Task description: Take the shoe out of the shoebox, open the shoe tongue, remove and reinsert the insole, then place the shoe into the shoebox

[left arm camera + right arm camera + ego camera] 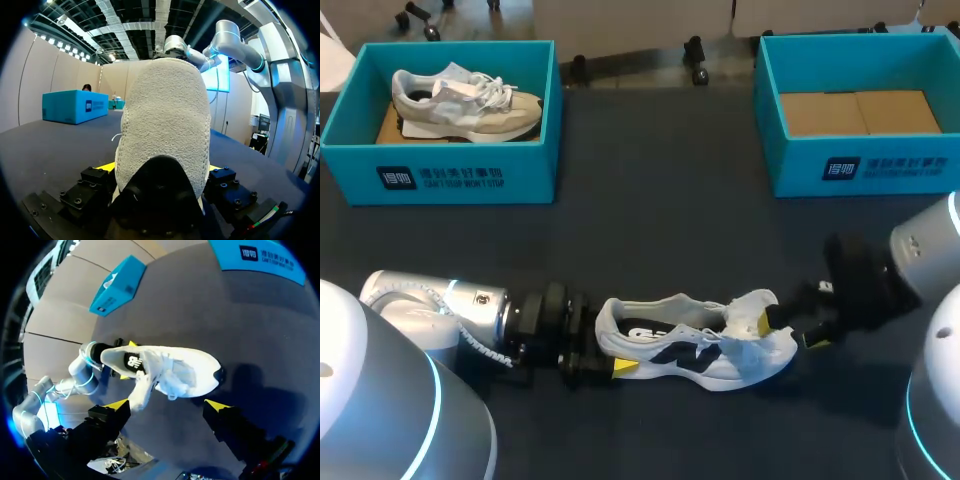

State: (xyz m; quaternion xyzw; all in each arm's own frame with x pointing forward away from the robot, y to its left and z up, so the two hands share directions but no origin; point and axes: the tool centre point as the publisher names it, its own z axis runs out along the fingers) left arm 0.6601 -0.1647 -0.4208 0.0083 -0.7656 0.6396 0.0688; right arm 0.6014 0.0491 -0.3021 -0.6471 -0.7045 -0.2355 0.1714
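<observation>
A white shoe (695, 345) with black side marks stands upright on the dark table, toe to the right. My left gripper (605, 355) is shut on its heel, which fills the space between the fingers in the left wrist view (160, 167). The shoe's tongue (755, 305) is folded out toward the toe. My right gripper (790, 333) stands open at the toe end. In the right wrist view its fingers (166, 404) are spread wide, with the shoe (165, 372) just ahead and the tongue (141, 390) hanging by one finger. The insole shows.
A teal shoebox (450, 175) at the back left holds a beige shoe (470, 100). Another teal shoebox (880, 165) at the back right shows only its cardboard floor. Bare dark table lies between the boxes and the white shoe.
</observation>
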